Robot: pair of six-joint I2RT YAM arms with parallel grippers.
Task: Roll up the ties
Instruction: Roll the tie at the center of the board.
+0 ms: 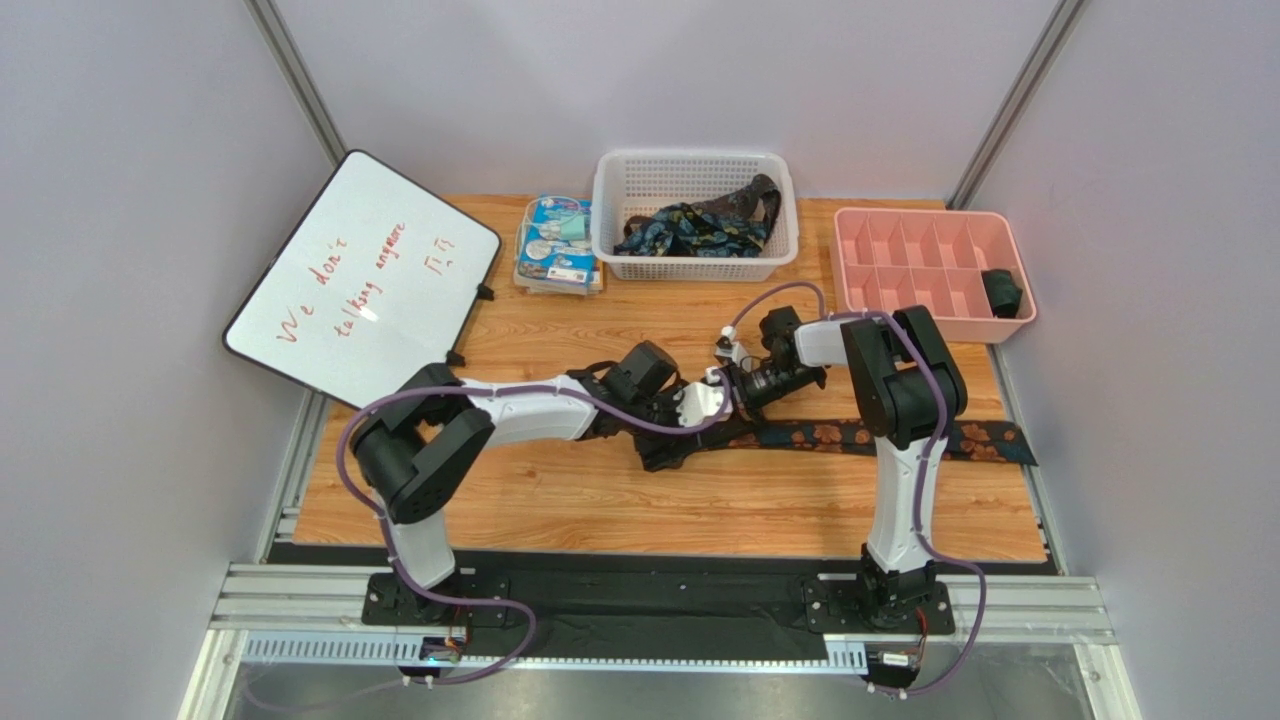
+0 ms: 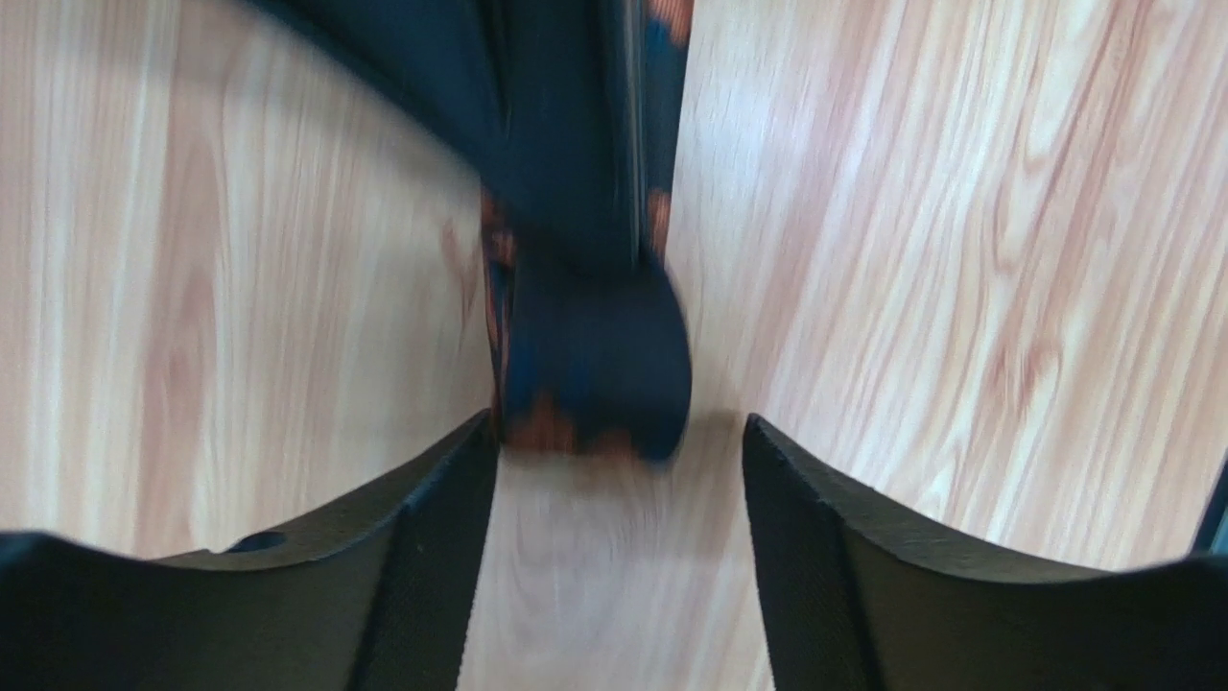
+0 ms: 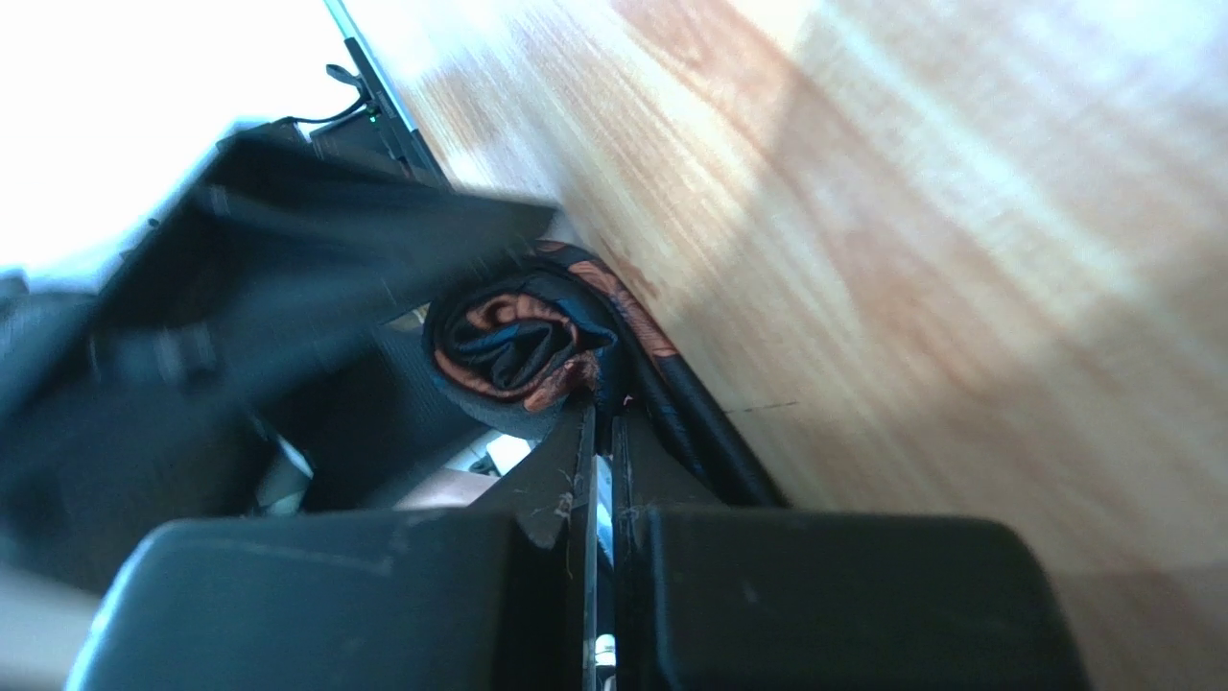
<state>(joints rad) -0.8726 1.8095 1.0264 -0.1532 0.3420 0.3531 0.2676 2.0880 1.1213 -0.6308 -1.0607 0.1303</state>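
Place: robot lab cell | evidence: grey partition walls, aluminium rails, whiteboard

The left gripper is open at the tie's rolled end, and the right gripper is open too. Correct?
No: the right gripper is shut, as the right wrist view shows. The left gripper is open at the tie's rolled end.

Overhead bright, even, sharp. Left wrist: tie motion-blurred. Right wrist: corner blown white (harsh glare), foreground soft.
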